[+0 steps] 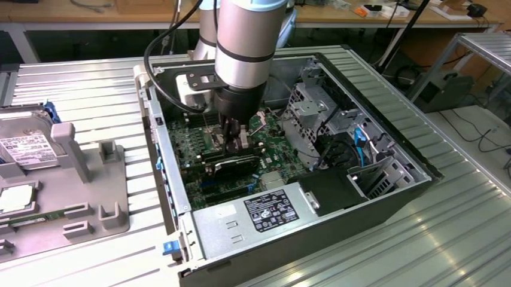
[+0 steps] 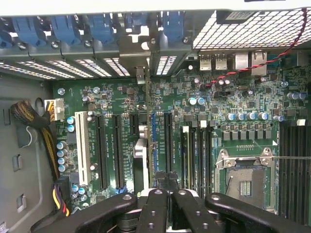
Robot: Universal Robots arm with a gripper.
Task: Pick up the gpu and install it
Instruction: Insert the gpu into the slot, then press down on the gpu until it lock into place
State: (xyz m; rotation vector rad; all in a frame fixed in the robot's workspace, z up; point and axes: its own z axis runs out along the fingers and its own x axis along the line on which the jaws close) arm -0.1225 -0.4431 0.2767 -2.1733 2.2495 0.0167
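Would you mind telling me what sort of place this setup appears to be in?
Probably a robotics lab or workshop bench for computer assembly. An open computer case lies on a ribbed metal table, a grey parts fixture holds a hard drive, and cluttered wooden workbenches stand behind.

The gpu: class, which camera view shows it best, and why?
The exterior view: the gpu appears as a black card on the motherboard below the shut gripper. The wrist view sees the gpu edge-on, a thin strip above the slots.
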